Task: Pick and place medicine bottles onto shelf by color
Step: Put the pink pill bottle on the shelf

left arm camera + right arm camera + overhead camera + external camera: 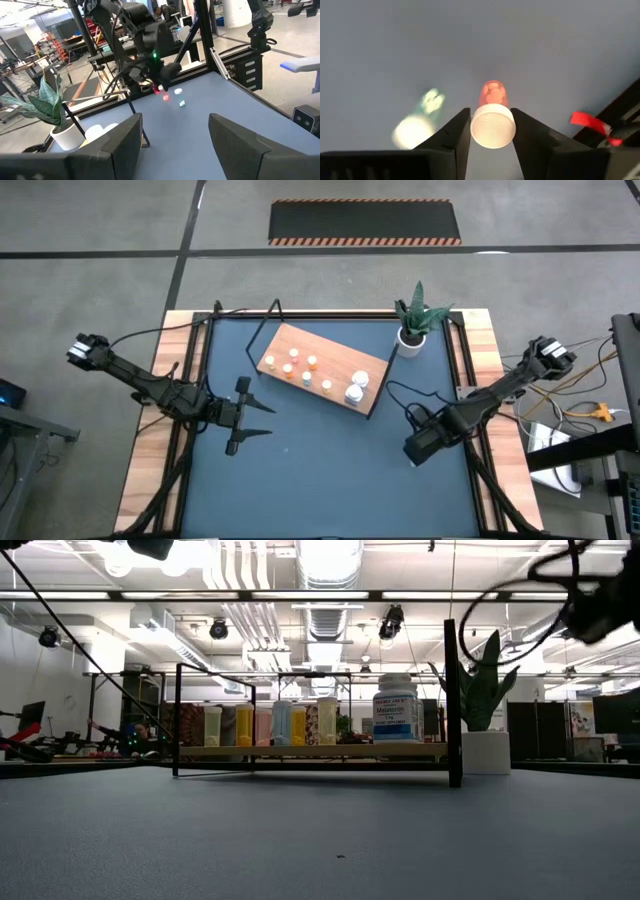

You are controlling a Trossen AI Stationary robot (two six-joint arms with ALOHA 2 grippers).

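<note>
Light-brown wooden shelf sat at the far middle of the dark blue table, and we counted roughly 6 small medicine bottles plus 2 bigger white bottles standing on it. In the low view we saw them in a row, yellowish, pink and orange, with a white labelled bottle at the row's right. A potted plant stood just beside the shelf's far right corner.

Right gripper hung low over the table's right side, its fingers closing around a pink-red bottle with a white cap, touching or nearly touching the cap. A second, greenish bottle lay just beside it, blurred.

Left gripper waited over the table's left side, jaws wide apart, holding nothing.
</note>
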